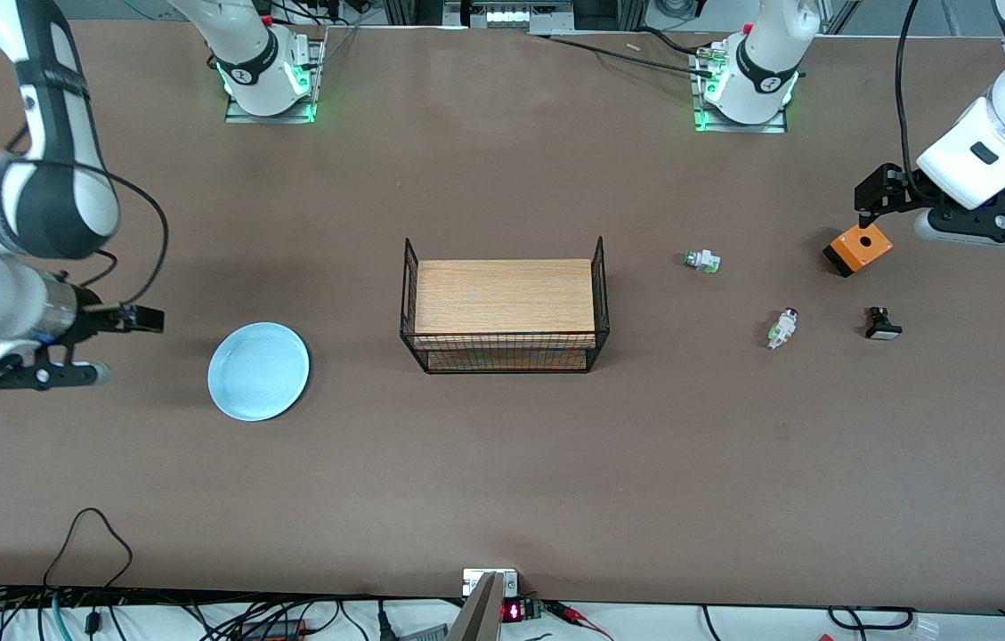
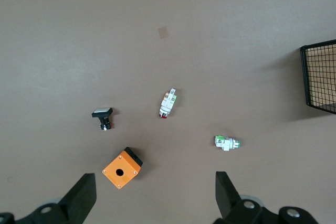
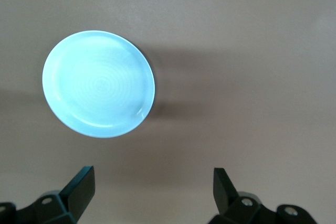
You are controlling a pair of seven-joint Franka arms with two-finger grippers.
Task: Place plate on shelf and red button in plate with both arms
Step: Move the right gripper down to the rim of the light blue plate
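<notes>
The light blue plate (image 1: 258, 371) (image 3: 98, 91) lies flat on the brown table toward the right arm's end. My right gripper (image 1: 44, 374) (image 3: 153, 171) hangs above bare table beside the plate, open and holding nothing. The red button (image 1: 782, 328) (image 2: 167, 103), whitish with a dark red cap and green side bits, lies on its side toward the left arm's end. Up above the table, by the orange box (image 1: 858, 250) (image 2: 122, 169), my left gripper (image 1: 992, 227) (image 2: 155, 178) is open and empty.
A black wire basket (image 1: 505, 356) (image 2: 320, 74) holding a wooden board stands mid-table. A whitish part with a green tip (image 1: 701, 260) (image 2: 227, 142) and a black part with a white cap (image 1: 882, 324) (image 2: 103, 117) lie near the red button. Cables run along the table's near edge.
</notes>
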